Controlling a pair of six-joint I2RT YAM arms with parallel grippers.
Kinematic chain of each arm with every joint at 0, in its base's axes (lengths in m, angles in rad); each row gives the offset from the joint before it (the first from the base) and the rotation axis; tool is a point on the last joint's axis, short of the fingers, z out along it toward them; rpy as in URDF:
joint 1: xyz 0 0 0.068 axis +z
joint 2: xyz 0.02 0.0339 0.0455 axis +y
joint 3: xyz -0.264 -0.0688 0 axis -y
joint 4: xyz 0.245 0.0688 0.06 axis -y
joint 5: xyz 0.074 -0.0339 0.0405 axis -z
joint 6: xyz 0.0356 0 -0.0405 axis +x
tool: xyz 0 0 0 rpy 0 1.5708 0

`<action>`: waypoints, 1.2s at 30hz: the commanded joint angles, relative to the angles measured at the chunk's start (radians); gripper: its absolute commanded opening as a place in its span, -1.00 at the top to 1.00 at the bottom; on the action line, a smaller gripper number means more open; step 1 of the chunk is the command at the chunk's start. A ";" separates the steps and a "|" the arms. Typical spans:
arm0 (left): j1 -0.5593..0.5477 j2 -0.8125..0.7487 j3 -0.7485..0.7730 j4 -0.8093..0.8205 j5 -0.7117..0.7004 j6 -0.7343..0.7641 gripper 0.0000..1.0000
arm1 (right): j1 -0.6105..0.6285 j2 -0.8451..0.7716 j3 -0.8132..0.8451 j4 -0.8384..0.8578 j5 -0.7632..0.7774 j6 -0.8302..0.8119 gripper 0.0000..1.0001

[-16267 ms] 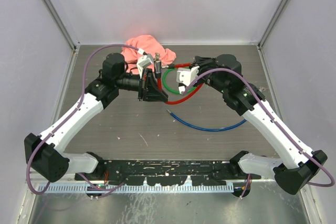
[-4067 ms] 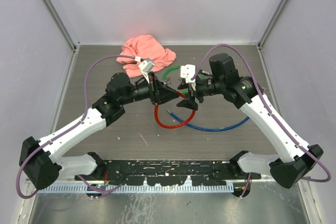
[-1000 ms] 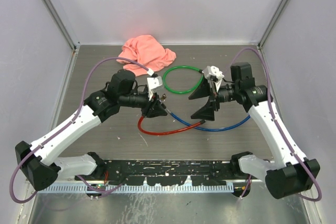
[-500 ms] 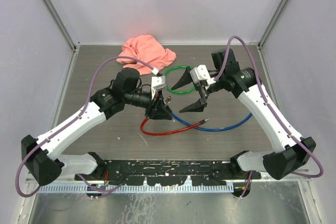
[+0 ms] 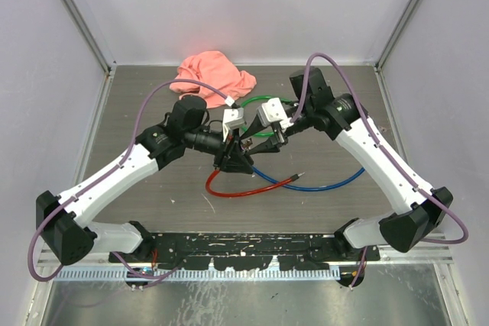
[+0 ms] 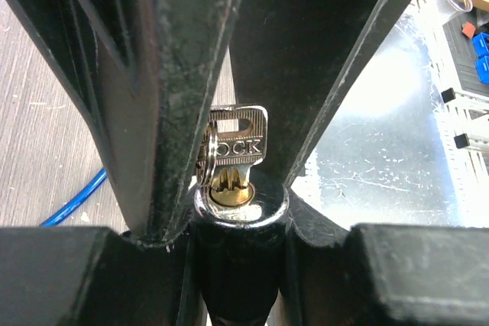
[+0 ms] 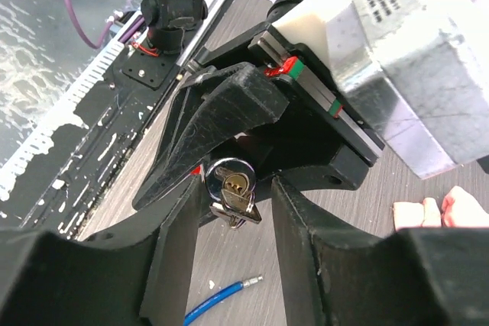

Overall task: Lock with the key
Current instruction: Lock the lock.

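- Since a second ago the right hand [image 5: 260, 141] has swung in from out over the cables. It's now right up against the left hand [image 5: 235, 156], so the two meet mid-worktop.
- The small round silver metal lock barrel [image 7: 229, 177] with a brass core is up off the worktop, clamped between the left hand's black fingers.
- The flat silver metal key [image 6: 238, 143] stamped "LOCK" is already in the brass core, with a thin ring hanging off its head.
- The right hand's fingers are spread wide either side of the lock barrel and key, not pinching anything yet.
- My guess on handling: both parts are light, hard, rigid and pretty slick. I'd pinch the key on the two flat faces of its head, close to the barrel, then twist around the barrel's axis. An edge grip would probably slip, and that ring could get caught in the pinch.
- The left hand needs to stay firm or the barrel will just spin with the key.
- A thin red cable loop [image 5: 218, 191] trails below the left hand, and a blue cable [image 5: 328, 185] runs off right across the dark wood-grain worktop [image 5: 168, 204].
- A crumpled pink cloth [image 5: 214, 70] sits well back.
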 commanded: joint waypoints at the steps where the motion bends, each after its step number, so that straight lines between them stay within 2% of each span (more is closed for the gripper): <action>1: -0.002 -0.010 0.053 0.059 0.052 -0.007 0.99 | 0.031 0.001 0.041 -0.016 0.042 -0.059 0.07; 5: -0.002 0.018 0.056 0.064 0.067 -0.015 0.96 | 0.039 0.004 0.045 -0.045 0.056 -0.112 0.11; 9: -0.002 0.032 0.057 0.056 0.050 -0.020 0.88 | 0.047 -0.002 0.049 -0.078 0.031 -0.140 0.41; 12: 0.007 0.031 0.047 0.064 0.025 -0.043 0.79 | 0.048 -0.011 0.053 -0.090 0.023 -0.142 0.45; 20: 0.020 0.005 -0.018 0.122 -0.024 -0.105 0.17 | 0.045 -0.030 0.046 -0.051 0.059 -0.070 0.86; 26: 0.025 -0.098 -0.094 0.124 -0.083 -0.088 -0.28 | 0.013 -0.041 0.035 -0.031 0.046 -0.036 0.93; 32: 0.032 -0.228 -0.175 0.130 -0.219 -0.055 -0.82 | -0.019 -0.047 0.025 -0.030 0.031 -0.037 0.95; 36: 0.032 -0.314 -0.248 0.160 -0.304 -0.054 -0.86 | -0.033 -0.050 0.019 -0.029 0.025 -0.036 0.96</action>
